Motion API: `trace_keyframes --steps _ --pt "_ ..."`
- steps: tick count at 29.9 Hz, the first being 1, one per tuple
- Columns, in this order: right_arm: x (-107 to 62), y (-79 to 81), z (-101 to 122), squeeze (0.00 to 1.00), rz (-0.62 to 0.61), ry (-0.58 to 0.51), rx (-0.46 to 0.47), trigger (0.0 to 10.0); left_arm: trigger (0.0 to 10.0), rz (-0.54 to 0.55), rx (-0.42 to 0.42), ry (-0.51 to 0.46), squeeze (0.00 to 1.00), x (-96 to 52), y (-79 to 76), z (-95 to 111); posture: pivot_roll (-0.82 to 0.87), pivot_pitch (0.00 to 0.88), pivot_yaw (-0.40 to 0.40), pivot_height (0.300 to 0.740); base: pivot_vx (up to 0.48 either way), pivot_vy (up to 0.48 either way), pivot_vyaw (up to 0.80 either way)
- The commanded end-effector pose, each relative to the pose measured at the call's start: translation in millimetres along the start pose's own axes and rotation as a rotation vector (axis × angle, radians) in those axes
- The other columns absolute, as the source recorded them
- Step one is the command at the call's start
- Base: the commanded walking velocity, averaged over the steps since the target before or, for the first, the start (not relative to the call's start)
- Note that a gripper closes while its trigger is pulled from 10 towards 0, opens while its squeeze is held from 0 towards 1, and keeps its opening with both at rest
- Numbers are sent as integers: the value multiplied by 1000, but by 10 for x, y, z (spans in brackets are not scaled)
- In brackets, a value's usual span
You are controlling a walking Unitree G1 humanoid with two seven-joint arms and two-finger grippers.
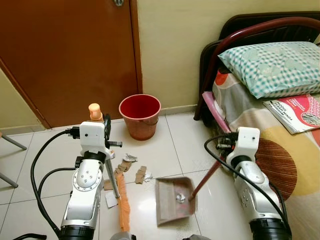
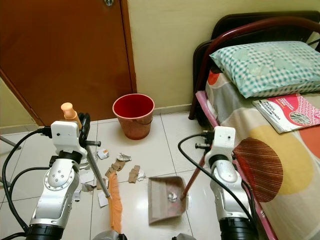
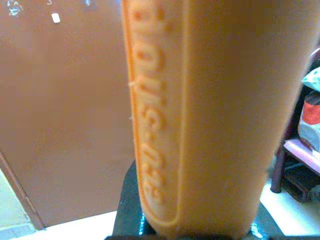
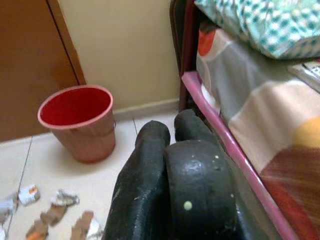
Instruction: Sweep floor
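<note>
My left gripper (image 1: pixel 103 131) is shut on the broom's orange handle (image 1: pixel 95 111), which looms close in the left wrist view (image 3: pixel 200 115). The broom's grey shaft slants down to orange bristles (image 1: pixel 123 202) on the tiled floor. Paper and cardboard scraps (image 1: pixel 131 167) lie scattered just beyond the bristles. My right gripper (image 1: pixel 223 146) holds the red handle (image 1: pixel 206 177) of a brown dustpan (image 1: pixel 169 206), which rests on the floor right of the bristles with a crumpled scrap (image 1: pixel 180 198) in it. Its black fingers (image 4: pixel 145 180) are pressed together.
A red bucket (image 1: pixel 140 116) stands against the wall by the brown door (image 1: pixel 70 55). A bed (image 1: pixel 280 145) with a pink rail (image 2: pixel 225 155), a checked pillow (image 1: pixel 270 65) and a magazine (image 1: pixel 295 112) runs along the right. A chair leg (image 1: pixel 12 142) shows at far left.
</note>
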State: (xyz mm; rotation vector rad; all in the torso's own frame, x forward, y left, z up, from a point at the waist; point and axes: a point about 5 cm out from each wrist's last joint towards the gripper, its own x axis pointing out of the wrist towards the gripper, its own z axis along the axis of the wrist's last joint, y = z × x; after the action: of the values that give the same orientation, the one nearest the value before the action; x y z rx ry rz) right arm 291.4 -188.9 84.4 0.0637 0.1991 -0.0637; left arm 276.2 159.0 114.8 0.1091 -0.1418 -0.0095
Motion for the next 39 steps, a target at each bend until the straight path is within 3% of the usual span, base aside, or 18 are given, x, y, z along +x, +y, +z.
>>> trace_keyframes --steps 1,13,18,32,39 --pt "40 23 105 0 21 -58 21 10000 10000 2 -11 -23 0 54 -9 61 -43 0 0 740 0 0 0" --pt "76 7 130 0 10 -94 21 10000 10000 4 -19 -21 0 39 -16 52 -39 0 -2 740 0 0 0" --pt "76 17 115 0 15 -94 26 10000 10000 -1 -24 -21 0 35 -18 53 -41 0 0 740 266 0 -535" --pt "72 37 122 0 43 -109 -2 10000 10000 -4 -32 -13 0 22 -27 34 -46 0 -6 740 302 0 0" --pt "81 55 145 0 42 -114 12 10000 10000 2 -36 -12 0 30 -25 38 -46 0 -8 740 307 0 524"
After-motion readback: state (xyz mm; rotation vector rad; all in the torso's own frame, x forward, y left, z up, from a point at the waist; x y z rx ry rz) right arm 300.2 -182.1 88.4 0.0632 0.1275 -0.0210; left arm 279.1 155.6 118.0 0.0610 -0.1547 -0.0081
